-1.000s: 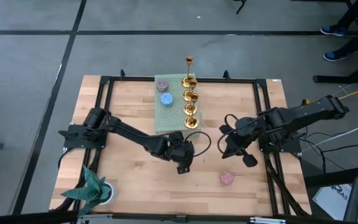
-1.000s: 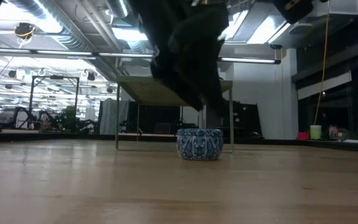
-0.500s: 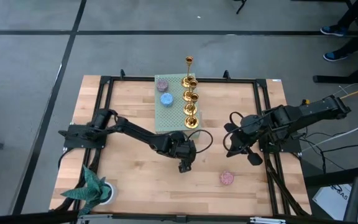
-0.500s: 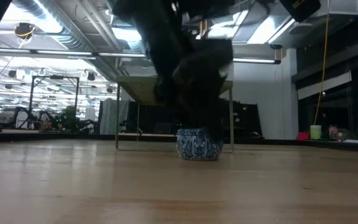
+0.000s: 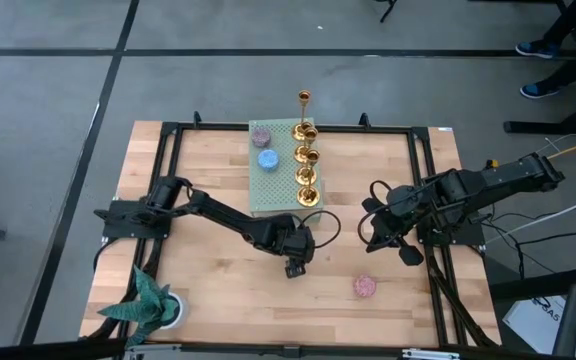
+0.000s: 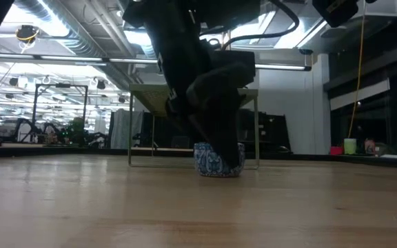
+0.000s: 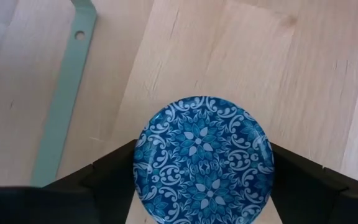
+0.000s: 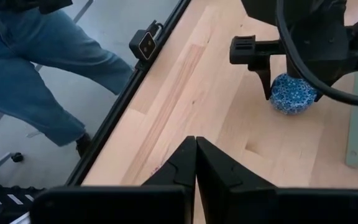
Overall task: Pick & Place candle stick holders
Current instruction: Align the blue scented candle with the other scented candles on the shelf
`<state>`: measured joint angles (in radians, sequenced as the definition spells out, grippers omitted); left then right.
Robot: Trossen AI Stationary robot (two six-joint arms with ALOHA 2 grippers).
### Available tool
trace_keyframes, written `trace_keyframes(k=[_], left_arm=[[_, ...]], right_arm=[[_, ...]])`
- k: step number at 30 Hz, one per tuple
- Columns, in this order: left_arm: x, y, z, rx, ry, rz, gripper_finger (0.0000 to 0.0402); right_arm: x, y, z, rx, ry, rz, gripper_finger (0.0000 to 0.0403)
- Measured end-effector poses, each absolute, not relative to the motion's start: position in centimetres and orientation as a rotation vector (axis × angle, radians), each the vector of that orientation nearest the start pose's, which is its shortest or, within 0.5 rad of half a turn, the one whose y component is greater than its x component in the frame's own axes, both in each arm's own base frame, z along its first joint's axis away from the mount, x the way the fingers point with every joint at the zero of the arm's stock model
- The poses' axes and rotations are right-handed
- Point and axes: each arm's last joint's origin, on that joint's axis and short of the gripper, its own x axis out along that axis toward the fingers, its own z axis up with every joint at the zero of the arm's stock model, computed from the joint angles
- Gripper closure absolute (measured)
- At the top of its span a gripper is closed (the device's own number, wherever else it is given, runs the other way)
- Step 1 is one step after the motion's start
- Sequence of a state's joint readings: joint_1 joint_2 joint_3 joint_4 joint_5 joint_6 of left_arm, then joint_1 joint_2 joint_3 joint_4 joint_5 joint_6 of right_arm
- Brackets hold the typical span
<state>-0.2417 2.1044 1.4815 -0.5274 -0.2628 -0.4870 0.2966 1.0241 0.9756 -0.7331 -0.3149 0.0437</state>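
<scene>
Several gold candle stick holders (image 5: 307, 172) stand in a row on the right side of a green perforated tray (image 5: 280, 190) at the table's far middle; the tallest (image 5: 304, 100) is at the far end. My left gripper (image 5: 297, 263) is open and points down over a blue patterned round tin (image 7: 202, 155), which rests on the table with one finger on each side. My right gripper (image 5: 372, 232) is shut and empty, hovering right of the tray. My left gripper's fingers (image 7: 114, 180) stand close against the two opposite sides of the blue tin (image 6: 211, 160), coming from above. I cannot tell whether they touch it. The tin sits flat on the table.
A blue disc (image 5: 267, 159) and a pink disc (image 5: 261, 136) lie on the tray beside the holders. A pink disc (image 5: 365, 287) lies on the table near right. A green plant in a white pot (image 5: 150, 302) stands at the near left corner. A person's legs (image 8: 23, 68) show beyond the table edge.
My left gripper has come down from above the blue tin until its fingers straddle it at table height. The tin has stayed on the table.
</scene>
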Motion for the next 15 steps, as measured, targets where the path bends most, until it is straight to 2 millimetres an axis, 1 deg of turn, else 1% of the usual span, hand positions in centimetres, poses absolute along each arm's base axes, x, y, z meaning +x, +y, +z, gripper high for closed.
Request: trace_keyframes(k=[1, 9, 15], left_arm=[[41.7, -9.5, 14.9, -0.151, 1.075, 0.282, 0.011], [41.4, -9.8, 15.0, -0.172, 1.097, 0.291, 0.0111], [40.7, -11.1, 15.3, -0.173, 1.111, 0.281, 0.0111]], right_arm=[[18.7, 6.6, 31.0, 0.046, 0.807, 0.563, 0.0389], [18.6, 6.6, 30.9, 0.019, 0.805, 0.574, 0.0389], [18.6, 6.6, 30.9, 0.0, 0.802, 0.582, 0.0389]])
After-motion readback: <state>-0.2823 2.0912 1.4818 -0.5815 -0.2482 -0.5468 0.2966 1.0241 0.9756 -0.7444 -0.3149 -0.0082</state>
